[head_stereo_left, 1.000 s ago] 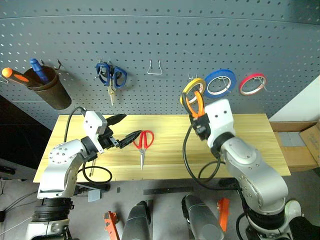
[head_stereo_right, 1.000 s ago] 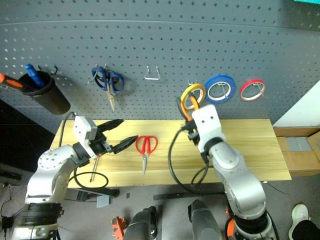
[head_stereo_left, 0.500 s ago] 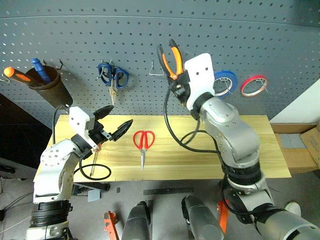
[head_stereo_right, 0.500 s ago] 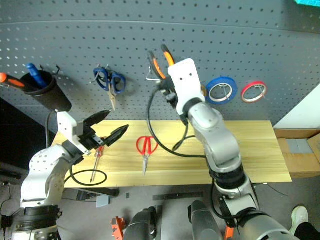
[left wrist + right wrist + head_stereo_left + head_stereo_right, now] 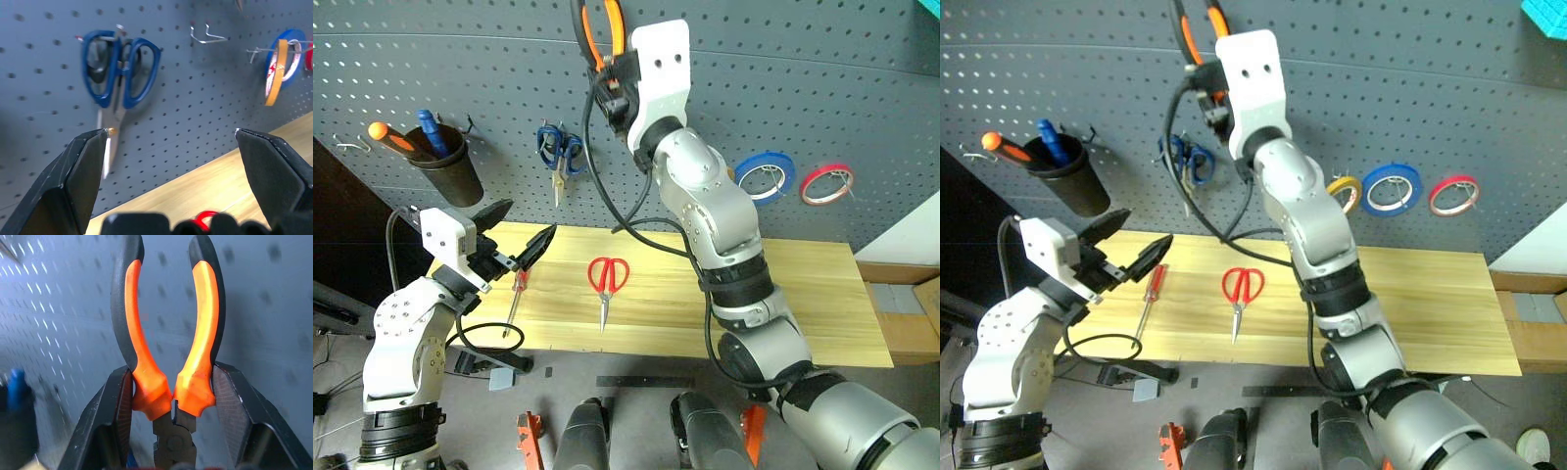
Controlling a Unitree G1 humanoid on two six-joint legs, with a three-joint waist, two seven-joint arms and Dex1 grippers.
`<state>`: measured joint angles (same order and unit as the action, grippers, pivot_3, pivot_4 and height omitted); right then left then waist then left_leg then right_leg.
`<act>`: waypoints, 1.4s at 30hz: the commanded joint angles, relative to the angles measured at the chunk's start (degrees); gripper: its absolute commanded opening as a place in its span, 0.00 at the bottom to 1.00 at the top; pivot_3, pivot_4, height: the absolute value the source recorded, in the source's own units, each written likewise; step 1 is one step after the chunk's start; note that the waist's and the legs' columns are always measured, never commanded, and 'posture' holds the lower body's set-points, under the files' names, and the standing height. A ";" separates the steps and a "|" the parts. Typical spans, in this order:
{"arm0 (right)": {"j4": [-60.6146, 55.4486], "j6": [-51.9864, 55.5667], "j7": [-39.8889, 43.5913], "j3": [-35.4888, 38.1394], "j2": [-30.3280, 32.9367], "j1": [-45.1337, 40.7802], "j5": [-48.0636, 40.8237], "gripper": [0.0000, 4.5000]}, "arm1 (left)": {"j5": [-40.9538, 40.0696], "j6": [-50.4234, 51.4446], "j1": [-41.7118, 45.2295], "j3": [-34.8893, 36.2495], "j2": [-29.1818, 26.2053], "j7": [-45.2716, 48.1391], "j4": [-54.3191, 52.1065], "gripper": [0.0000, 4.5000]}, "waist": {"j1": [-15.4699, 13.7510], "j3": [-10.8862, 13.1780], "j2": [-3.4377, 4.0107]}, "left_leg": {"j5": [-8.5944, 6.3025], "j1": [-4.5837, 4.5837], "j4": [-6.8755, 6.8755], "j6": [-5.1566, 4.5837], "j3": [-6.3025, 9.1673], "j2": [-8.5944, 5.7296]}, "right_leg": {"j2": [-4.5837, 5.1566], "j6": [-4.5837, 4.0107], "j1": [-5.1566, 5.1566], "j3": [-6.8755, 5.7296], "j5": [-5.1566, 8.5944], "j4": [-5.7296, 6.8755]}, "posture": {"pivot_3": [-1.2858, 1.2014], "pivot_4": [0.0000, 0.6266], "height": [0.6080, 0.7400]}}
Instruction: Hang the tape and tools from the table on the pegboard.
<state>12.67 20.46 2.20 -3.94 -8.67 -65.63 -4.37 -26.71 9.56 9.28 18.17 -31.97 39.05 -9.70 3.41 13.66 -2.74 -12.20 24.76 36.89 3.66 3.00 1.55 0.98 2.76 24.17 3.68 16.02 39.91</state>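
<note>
Pliers [image 5: 168,347] sit clamped at the handle bases between the right gripper's [image 5: 612,73] fingers, handles raised toward the pegboard [image 5: 783,88], presumably for hooking. Left gripper [image 5: 514,230] fingers are spread wide, empty, above the bench [image 5: 783,294]; red-handled scissors [image 5: 606,281] and screwdriver [image 5: 515,299] await there.

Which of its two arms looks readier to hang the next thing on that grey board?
The right. Its claw is already shut on the pliers, raised against the pegboard. The left claw is open and empty, high over the table near the screwdriver.
</note>
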 commanded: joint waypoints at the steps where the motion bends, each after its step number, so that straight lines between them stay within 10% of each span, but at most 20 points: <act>1: 4.74 -9.91 -0.01 0.18 -0.50 -2.88 1.27 0.42 | -0.39 -1.23 1.41 0.26 0.26 -0.49 -1.68 1.00 | -0.27 -0.29 -0.05 | 0.00 0.00 0.00 0.00 0.00 -0.01 | -0.01 -0.02 0.00 -0.01 -0.01 0.00 | 0.53 0.20 1.00; 20: 34.37 -42.29 -4.75 -1.23 3.42 -5.98 11.02 0.42 | 0.15 0.43 10.13 -4.71 1.20 -0.26 1.27 1.00 | -0.91 -0.57 -0.08 | 0.04 -0.01 0.00 0.07 0.00 0.04 | -0.09 -0.07 0.00 -0.02 -0.04 0.04 | 0.54 0.22 1.00; 42: 50.64 -47.17 -9.05 -1.42 6.30 -3.42 15.94 0.42 | 0.91 -0.05 10.29 -5.19 1.25 -0.01 1.69 1.00 | -1.53 -0.58 -0.07 | 0.11 -0.02 -0.01 0.19 0.02 0.04 | -0.10 -0.09 0.00 -0.03 -0.05 0.07 | 0.55 0.23 1.00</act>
<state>63.81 -27.93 -6.37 -6.24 -2.35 -68.55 12.25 -25.96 10.55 18.84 12.99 -31.01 39.29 -7.18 1.88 13.08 -2.82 -12.09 24.74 36.88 3.84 3.02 1.59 0.88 2.67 24.17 3.64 15.97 39.98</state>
